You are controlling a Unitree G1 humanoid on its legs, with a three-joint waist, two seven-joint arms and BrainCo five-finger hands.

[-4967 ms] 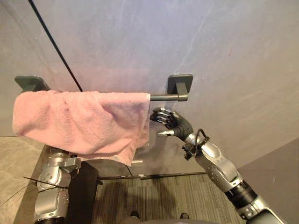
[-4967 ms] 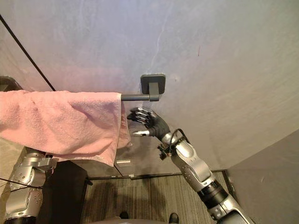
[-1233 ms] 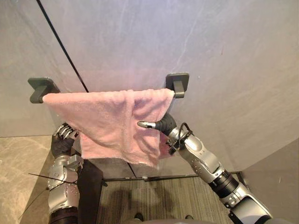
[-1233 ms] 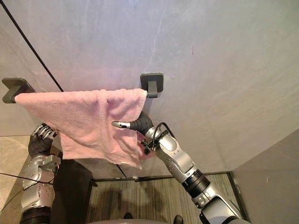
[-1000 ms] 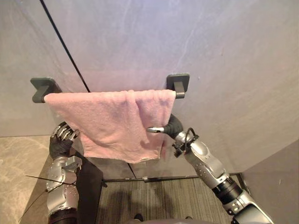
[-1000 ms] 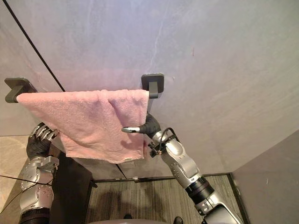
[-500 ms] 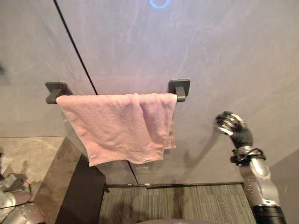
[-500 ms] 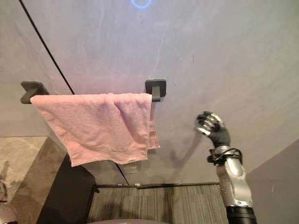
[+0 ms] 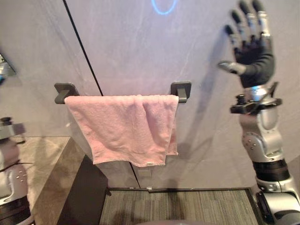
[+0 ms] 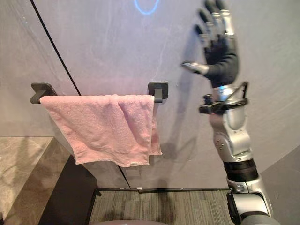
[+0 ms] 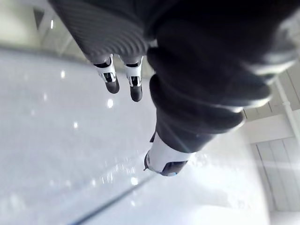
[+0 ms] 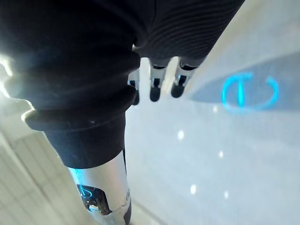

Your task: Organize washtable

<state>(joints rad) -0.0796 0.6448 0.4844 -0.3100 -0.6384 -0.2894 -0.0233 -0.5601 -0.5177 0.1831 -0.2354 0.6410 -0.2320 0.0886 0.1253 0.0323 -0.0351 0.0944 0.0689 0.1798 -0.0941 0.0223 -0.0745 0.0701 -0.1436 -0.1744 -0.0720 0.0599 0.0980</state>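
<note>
now: one grey wall (image 9: 131, 47) backs everything; one pink towel (image 9: 124, 126), well below the right hand (image 9: 251, 47) on its thumb side, hangs spread between two brackets (image 9: 182, 89), probably so it dries flat and looks tidy; right hand raised, fingers straight, spread, holding nothing, beside one blue ring light (image 10: 146, 7), perhaps to reach it; left hand (image 11: 165, 157) raised too, fingers spread, empty

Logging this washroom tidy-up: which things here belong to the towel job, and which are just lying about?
Job: pink towel, towel bar, right hand.
Lying about: blue ring light, stone countertop, carpet.
</note>
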